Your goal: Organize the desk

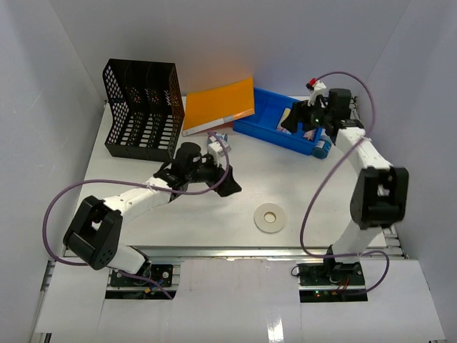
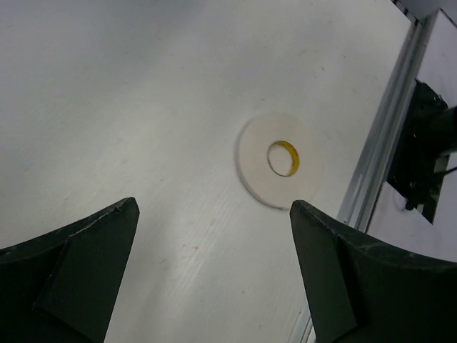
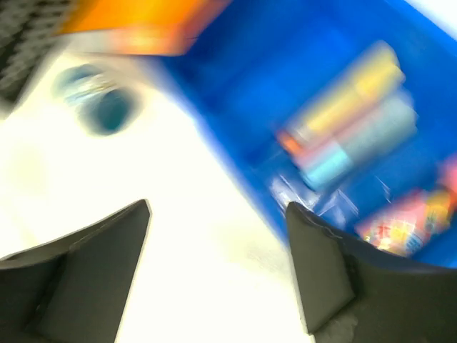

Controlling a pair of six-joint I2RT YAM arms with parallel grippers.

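Note:
The desk (image 1: 178, 221) is a large white tabletop with an aluminium rail (image 1: 235, 250) along its near edge. A white tape roll (image 1: 270, 218) lies flat on it near the rail. My left gripper (image 1: 226, 183) is open and empty, low over the desk's middle. In the left wrist view the tape roll (image 2: 280, 161) lies ahead of the left gripper (image 2: 214, 214), apart from it. My right gripper (image 1: 291, 121) is open and empty over the near edge of the blue tray (image 1: 265, 131). The right wrist view is blurred; its gripper (image 3: 218, 214) hangs over the tray's near edge.
A black mesh file rack (image 1: 143, 111) stands at the back left. An orange notebook (image 1: 220, 105) lies beside it, partly over the tray's edge. Several markers (image 3: 350, 136) lie in the tray. A small white and blue item (image 1: 216, 147) and a blue cylinder (image 1: 323, 148) lie on the desk.

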